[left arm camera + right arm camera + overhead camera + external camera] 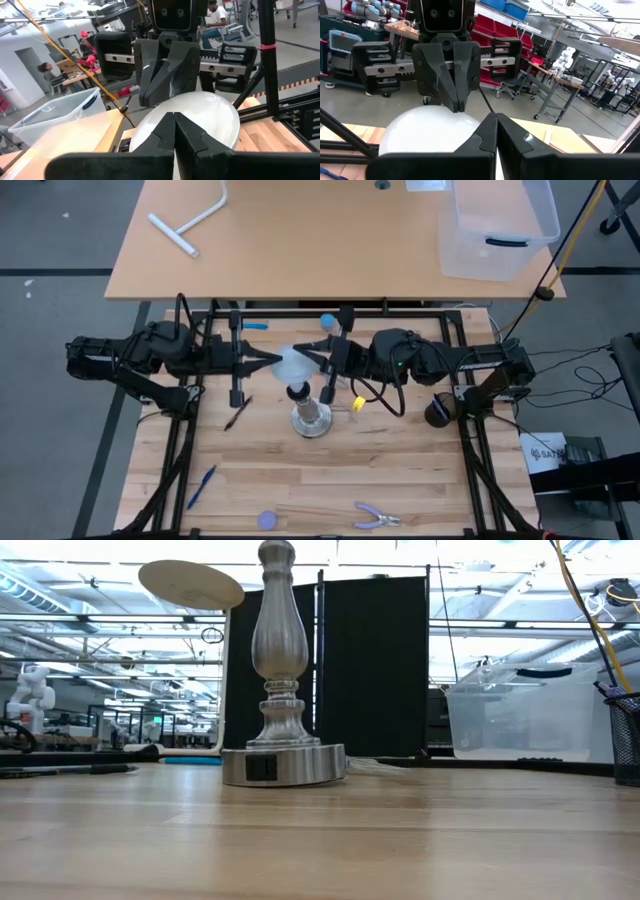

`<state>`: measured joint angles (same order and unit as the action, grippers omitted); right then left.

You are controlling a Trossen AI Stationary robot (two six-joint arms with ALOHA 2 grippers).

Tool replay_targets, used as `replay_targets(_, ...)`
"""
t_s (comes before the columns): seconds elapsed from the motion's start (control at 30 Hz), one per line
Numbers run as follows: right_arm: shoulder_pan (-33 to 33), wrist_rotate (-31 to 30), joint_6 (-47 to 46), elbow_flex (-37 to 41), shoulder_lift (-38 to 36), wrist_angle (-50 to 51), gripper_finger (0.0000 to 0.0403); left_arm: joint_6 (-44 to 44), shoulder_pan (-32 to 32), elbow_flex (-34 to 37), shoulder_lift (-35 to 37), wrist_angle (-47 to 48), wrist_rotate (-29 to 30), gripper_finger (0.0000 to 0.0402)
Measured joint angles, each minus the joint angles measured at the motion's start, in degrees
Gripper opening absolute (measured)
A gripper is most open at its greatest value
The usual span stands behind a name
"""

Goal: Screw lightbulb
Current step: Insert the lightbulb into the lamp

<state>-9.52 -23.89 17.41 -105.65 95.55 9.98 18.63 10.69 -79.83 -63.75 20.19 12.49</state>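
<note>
The white lightbulb [293, 365] sits over the black top [298, 390] of the silver lamp stand [311, 418] at mid-table. Its neck shows below the globe. The low view shows the stand [278, 660] but cuts off above it, so the bulb is out of that view. My left gripper [274, 361] is shut at the globe's left side. My right gripper [316, 358] is shut at its right side. The two grippers face each other across the bulb [200, 115] [427, 132]. My left gripper touches the globe's left side [451, 116] with the tips of its shut fingers [457, 102]. It comes level from the table's left. The bulb stays over the stand's top. My right gripper touches the globe's right side [175, 102] with the tips of its shut fingers [167, 85]. It comes level from the table's right, opposite the left gripper.
On the table lie a small blue ball [327, 321], a black pen [238, 412], a yellow piece [358, 404], a blue pen [200, 485], a blue disc [266, 520], pliers [375, 517] and a black cup [440, 410]. A clear bin [495, 230] stands on the far table.
</note>
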Motion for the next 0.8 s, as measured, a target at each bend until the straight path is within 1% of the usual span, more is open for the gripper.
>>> replay_targets(0.23, -0.02, -0.01, 0.02, 0.00, 0.00, 0.07, 0.0000, 0.13, 0.11, 0.02, -0.02, -0.11, -0.02, 0.0000)
replay_targets(0.8, -0.02, -0.12, 3.29, 0.02, 0.00, 0.17, 0.0000, 2.70, 0.11, 0.02, -0.46, -0.45, -0.28, 0.0000)
